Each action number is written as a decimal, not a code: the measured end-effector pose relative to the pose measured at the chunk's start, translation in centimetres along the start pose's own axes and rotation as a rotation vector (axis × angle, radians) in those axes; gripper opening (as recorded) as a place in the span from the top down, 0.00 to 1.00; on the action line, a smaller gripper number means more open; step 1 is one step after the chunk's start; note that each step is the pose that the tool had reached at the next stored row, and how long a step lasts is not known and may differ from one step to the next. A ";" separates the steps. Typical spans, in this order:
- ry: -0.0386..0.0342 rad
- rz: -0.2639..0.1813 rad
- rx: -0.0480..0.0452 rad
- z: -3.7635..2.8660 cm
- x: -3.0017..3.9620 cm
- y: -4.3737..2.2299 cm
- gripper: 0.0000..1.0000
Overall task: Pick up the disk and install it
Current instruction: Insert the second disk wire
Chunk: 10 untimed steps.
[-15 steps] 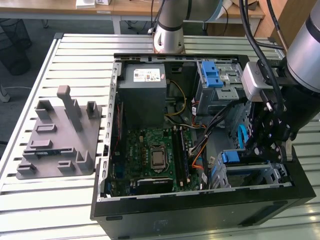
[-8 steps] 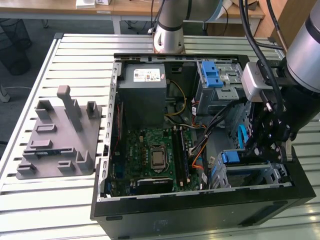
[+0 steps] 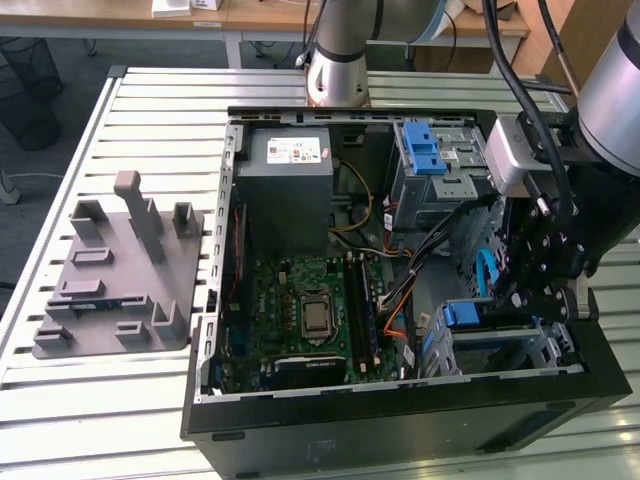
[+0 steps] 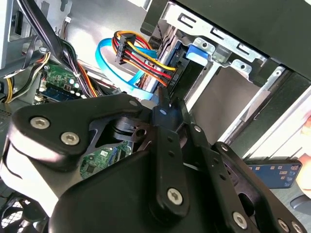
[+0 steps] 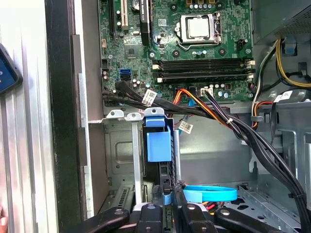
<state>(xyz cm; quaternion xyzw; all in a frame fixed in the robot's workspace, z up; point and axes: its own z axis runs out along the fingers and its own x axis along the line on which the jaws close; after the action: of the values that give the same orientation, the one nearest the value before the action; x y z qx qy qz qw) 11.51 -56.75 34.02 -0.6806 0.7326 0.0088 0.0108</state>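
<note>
Green motherboard (image 3: 310, 310) center frame, black case (image 3: 400, 420), bright blue latches (image 3: 425, 150) on the grey drive cage at upper right. Pale slatted tabletop (image 3: 100, 420). Red-yellow-black wires (image 4: 146, 60) and a light-blue cable (image 4: 109, 53) upper middle in the second wrist view.

Claw (image 3: 535, 285) tips buried behind drive cage (image 3: 505, 345) wall, grip unreadable. Disk (image 5: 158, 145) mostly sunk inside cage, blue latch visible. Arm (image 3: 625, 90) cropped above cage, at exterior view's right.
</note>
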 end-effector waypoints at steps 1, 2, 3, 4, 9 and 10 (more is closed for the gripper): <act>0.0001 0.000 0.0000 0.00 0.00 0.00 0.77; 0.0002 0.000 0.0000 -0.01 0.00 0.00 0.77; 0.0005 0.000 0.0000 -0.02 0.00 0.00 0.77; 0.0005 0.000 0.0000 -0.02 0.00 0.00 0.77; 0.0005 0.000 0.0000 -0.02 0.00 0.00 0.77; 0.0005 0.000 0.0000 -0.02 0.00 0.00 0.76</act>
<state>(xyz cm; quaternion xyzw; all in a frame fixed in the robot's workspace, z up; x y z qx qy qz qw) 11.51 -56.75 34.04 -0.6806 0.7325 0.0086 0.0107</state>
